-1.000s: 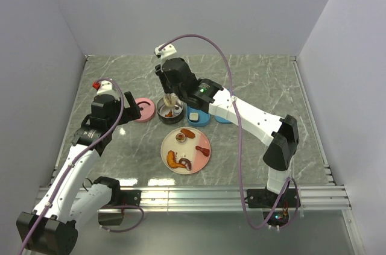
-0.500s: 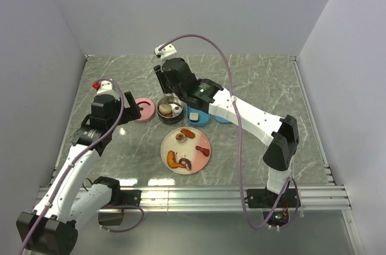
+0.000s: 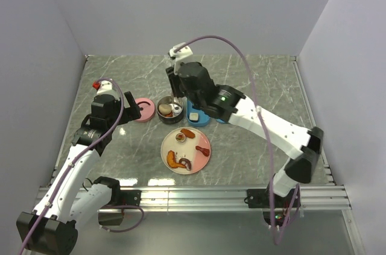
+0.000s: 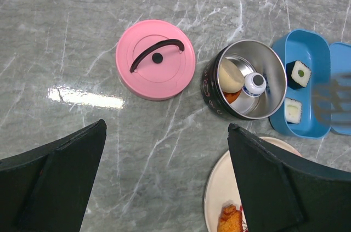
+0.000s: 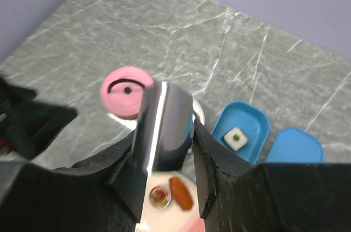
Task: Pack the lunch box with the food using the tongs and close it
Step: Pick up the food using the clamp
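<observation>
Hangs higher and further right than a second ago, off the steel tin [image 3: 169,110] toward the blue tray [image 3: 198,116]: right gripper [image 5: 167,166], jaws part-closed, pinching the tongs [image 5: 162,128]. Leaves shrimp [image 3: 175,160], sausages [image 3: 205,151] and a brown round [image 3: 181,138] on the near plate [image 3: 199,140]; beyond, a bun [image 4: 230,75] in the tin, two sushi squares [image 4: 300,73] in the tray, left gripper [image 4: 164,188] jaws spread wide, empty, near the pink lid [image 3: 143,110]. Reads as mid-packing, between loads; calls next for lowering the tips over the plate, squeezing one piece, carrying it to tin or tray.

Round pot [image 3: 169,110]: centre. Lid [image 3: 143,110]: its 9 o'clock. Oblong box [image 3: 197,116]: 3 o'clock, just beside. Plate [image 3: 193,145]: 5 o'clock, bearing food pieces [image 3: 175,160].
</observation>
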Robot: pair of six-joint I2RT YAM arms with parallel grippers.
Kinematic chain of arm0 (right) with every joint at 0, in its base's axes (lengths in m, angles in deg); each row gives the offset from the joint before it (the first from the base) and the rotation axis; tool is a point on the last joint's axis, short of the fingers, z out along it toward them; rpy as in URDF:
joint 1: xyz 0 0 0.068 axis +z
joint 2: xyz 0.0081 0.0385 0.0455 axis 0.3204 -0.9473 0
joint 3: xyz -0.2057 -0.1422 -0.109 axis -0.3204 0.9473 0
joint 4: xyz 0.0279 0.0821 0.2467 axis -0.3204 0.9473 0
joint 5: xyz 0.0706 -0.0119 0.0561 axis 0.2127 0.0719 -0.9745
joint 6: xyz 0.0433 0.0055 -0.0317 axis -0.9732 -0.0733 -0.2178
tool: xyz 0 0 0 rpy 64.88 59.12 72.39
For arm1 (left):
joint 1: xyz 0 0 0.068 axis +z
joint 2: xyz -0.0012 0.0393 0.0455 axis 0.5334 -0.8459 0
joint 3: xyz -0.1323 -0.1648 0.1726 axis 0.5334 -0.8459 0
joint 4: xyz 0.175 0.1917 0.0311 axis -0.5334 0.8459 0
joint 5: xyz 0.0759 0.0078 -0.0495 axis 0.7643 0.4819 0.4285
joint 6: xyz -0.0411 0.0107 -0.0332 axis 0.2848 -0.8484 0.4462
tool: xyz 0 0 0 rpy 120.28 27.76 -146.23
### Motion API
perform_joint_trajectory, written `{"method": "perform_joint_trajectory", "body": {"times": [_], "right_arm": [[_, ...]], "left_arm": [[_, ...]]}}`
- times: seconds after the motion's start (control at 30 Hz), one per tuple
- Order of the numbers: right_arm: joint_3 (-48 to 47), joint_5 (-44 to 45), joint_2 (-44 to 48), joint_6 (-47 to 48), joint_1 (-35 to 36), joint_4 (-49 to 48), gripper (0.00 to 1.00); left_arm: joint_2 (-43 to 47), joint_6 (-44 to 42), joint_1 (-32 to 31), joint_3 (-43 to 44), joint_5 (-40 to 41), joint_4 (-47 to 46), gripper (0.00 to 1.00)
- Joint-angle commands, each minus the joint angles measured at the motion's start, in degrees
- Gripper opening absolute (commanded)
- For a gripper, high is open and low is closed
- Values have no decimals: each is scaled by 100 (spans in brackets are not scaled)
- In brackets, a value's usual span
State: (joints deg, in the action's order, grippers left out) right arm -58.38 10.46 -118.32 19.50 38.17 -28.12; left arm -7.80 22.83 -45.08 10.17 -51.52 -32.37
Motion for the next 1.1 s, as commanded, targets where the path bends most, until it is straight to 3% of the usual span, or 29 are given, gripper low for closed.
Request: {"method": "perform_joint_trajectory", "body": {"times": [0.0, 0.37, 1.07], "right_arm": [[524, 188, 726, -339, 202, 46, 42], [1845, 214, 1404, -1166, 422, 21, 47], [1951, -164, 639, -991, 422, -314, 50]], "left_arm": [[28, -27, -17, 51, -18, -62, 99], [2, 26, -17, 42, -132, -45, 100], [37, -18, -17, 69, -71, -27, 100]]}}
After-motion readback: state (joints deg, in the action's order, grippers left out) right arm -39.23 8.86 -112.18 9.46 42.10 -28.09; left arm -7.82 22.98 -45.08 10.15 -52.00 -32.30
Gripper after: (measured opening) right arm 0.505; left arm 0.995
